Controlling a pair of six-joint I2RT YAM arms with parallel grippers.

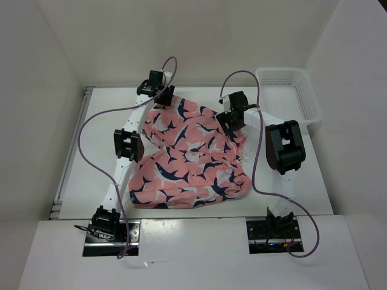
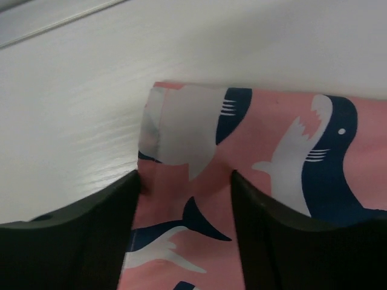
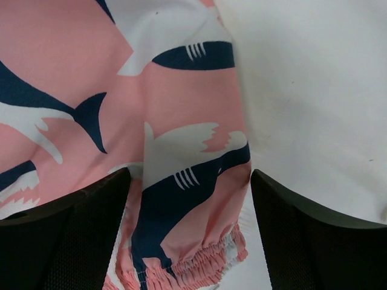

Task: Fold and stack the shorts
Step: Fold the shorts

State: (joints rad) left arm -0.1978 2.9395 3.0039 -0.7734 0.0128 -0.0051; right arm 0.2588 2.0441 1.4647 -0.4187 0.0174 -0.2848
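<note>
At the near edge of the table [image 1: 78, 181], the left arm's base [image 1: 106, 222] and the right arm's base [image 1: 275, 226] sit bolted side by side, and a purple cable [image 1: 91, 124] loops up along each arm. Just beyond the bases lie the shorts [image 1: 187, 157], salmon-pink with navy-and-white shark-like shapes, spread loosely over the middle of the table. The near part lies fairly flat and wide; the fabric bunches into folds across the middle and right side and narrows toward the far edge.

Over the right far side of the fabric, the right gripper [image 1: 228, 121] points down at the shorts. In the right wrist view its fingers [image 3: 66, 235] are spread wide apart, and between them lies the gathered elastic waistband [image 3: 193, 266], with bare table off to the right. Nothing is pinched between the fingers.

Farther back, at the far left corner of the shorts, the left gripper [image 1: 162, 96] reaches down to the cloth. In the left wrist view its fingers [image 2: 284, 241] stand apart on either side of a strip of fabric, and a hemmed corner [image 2: 152, 115] lies flat on the table just ahead of them. Whether the fingertips touch the cloth cannot be told.

At the far right corner of the table stands a white mesh basket [image 1: 302, 99], well apart from the shorts.
</note>
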